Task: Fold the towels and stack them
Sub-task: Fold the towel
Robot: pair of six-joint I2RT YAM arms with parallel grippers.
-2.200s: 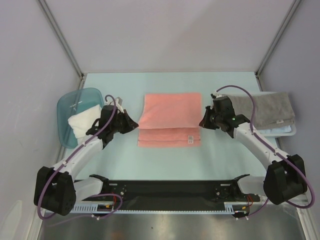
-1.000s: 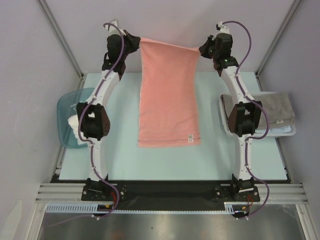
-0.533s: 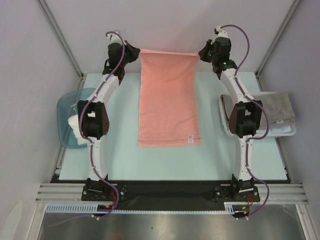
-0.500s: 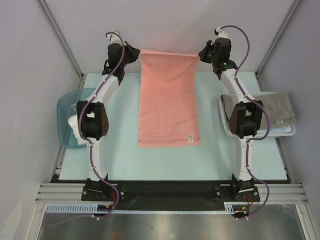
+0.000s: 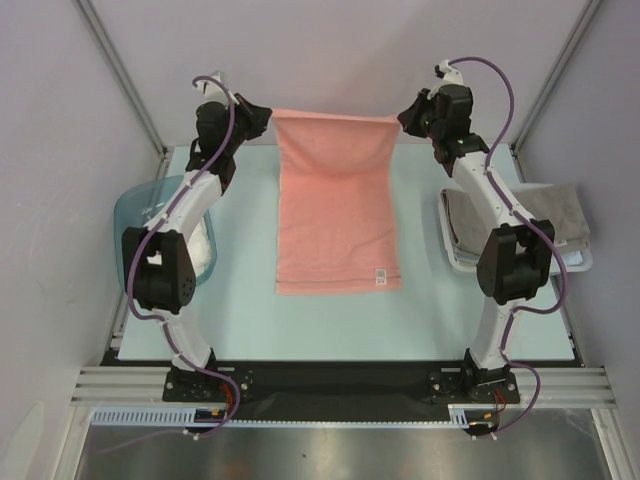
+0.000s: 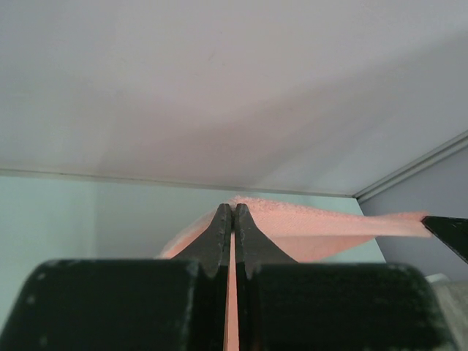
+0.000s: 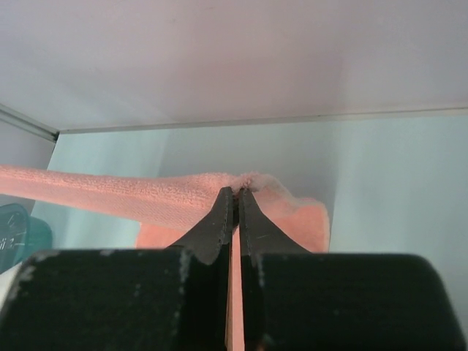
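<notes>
1. Salmon-pink towel (image 5: 337, 210) hung stretched between the two arms at the far end of the counter (image 5: 240, 300). Its top edge was raised and pulled fairly straight from corner to corner.
2. The towel's near edge lay flat on the counter, about midway across. I could see a small white label (image 5: 381, 275) at its near right corner.
3. The left gripper (image 5: 262, 113) was clenched on the far left corner of the towel. In the left wrist view, pink cloth showed in the thin slit between the closed fingers and ran off to the right beyond them.
4. The right gripper (image 5: 404, 118) was clamped on the far right corner. In the right wrist view the fingers met on a bunched bit of terry, and the held edge trailed away to the left.
5. Both arms reached well forward and up, with their elbows over the side margins of the counter.
6. The grey towel (image 5: 560, 210) lay folded on the white basket (image 5: 452, 245) at the right edge, partly behind the right arm and well apart from the pink one.
7. The white towel (image 5: 203, 245) sat crumpled in the blue tub (image 5: 140, 205) at the left edge, beside the left arm's elbow.
</notes>
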